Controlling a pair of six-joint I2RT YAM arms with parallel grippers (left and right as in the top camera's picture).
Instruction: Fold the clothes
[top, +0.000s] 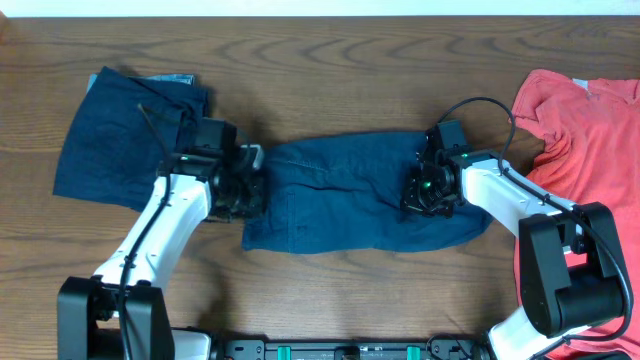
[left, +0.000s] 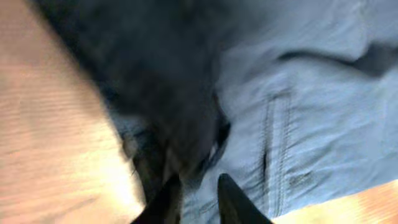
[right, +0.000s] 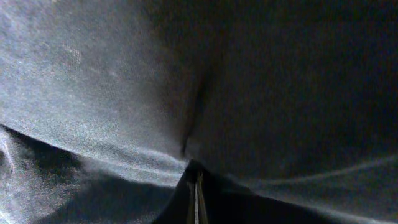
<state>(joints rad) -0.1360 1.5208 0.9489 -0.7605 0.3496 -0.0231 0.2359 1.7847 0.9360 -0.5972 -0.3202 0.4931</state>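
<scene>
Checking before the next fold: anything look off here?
Nothing spilled or damaged. The navy shorts lie rumpled and skewed mid-table, not squared. The folded navy garment at left sits tilted to the table edge. A coral shirt lies crumpled at the right side.

Table (top: 330, 70): brown wood, grain running left to right, fills the frame; pale strip along the top edge. Red shirt (top: 590, 150): crumpled on the table at the right edge, collar toward the upper right; spreads down the right side.
</scene>
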